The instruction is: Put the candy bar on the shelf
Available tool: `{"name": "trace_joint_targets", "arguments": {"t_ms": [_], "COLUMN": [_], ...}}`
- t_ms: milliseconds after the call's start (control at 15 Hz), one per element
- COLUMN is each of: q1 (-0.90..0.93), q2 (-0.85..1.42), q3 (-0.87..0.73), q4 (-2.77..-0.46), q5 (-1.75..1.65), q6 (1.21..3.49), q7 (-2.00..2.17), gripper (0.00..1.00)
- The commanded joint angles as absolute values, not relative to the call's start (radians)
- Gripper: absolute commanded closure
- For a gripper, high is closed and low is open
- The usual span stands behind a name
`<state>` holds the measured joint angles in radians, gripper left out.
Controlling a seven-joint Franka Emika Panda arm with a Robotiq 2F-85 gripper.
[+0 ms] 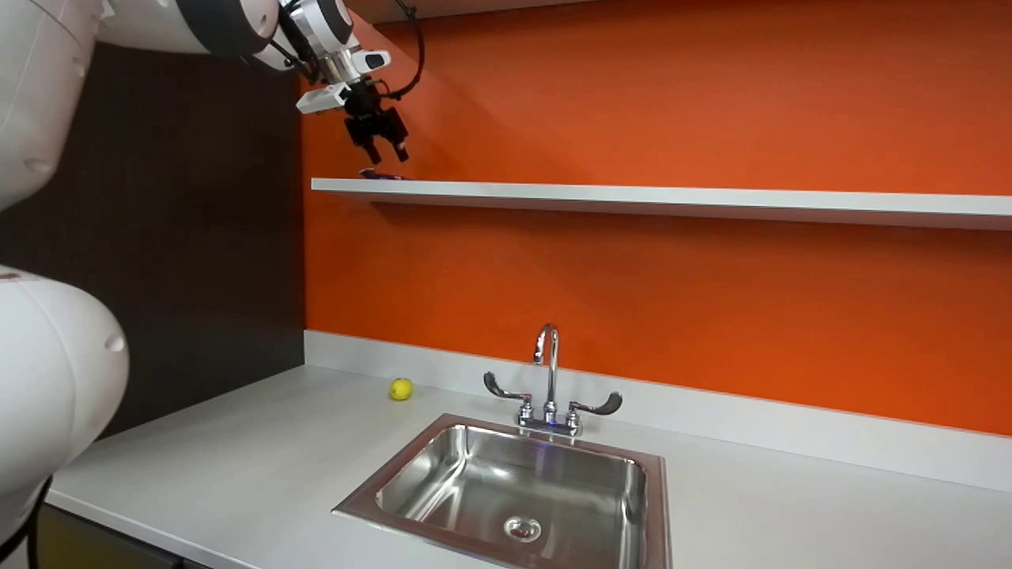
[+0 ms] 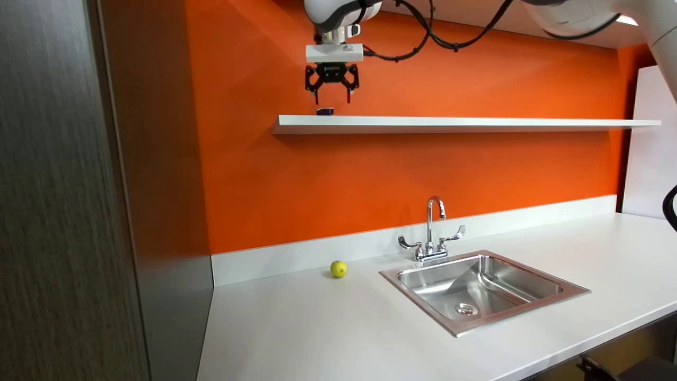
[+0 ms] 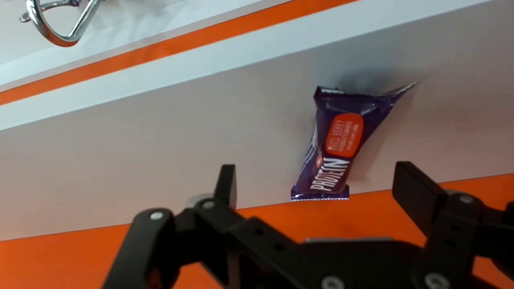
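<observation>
The candy bar (image 3: 341,136) has a dark purple wrapper with a red label and white lettering. It lies flat on the white shelf (image 3: 160,160), one end at the edge along the orange wall. In both exterior views it shows as a small dark shape (image 1: 381,175) (image 2: 325,111) near one end of the shelf (image 1: 632,194) (image 2: 449,123). My gripper (image 1: 390,160) is just above the bar, pointing down, apart from bar and shelf. It is open and empty in an exterior view (image 2: 333,101) and in the wrist view (image 3: 315,166), its fingers spread wider than the bar.
A steel sink (image 1: 658,514) with a faucet (image 1: 551,371) is set in the white countertop (image 1: 261,466) below the shelf. A yellow-green ball (image 2: 338,269) lies on the counter near the wall. A dark panel (image 1: 158,237) stands beside the shelf's end.
</observation>
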<state>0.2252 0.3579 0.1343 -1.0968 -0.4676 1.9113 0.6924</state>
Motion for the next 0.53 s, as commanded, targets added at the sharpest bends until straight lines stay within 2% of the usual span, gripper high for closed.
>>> {"name": "trace_joint_targets", "arguments": {"t_ms": [0,467], "q1": [0.222,0.220], "q2": [0.226,-0.048], "q3": [0.146,0.170], "q4": [-1.241,-1.583], "q5": [-0.458,-0.382], "q6": [1.897,1.947], "q7": [0.671,0.541], "gripper": [0.00,0.00]}}
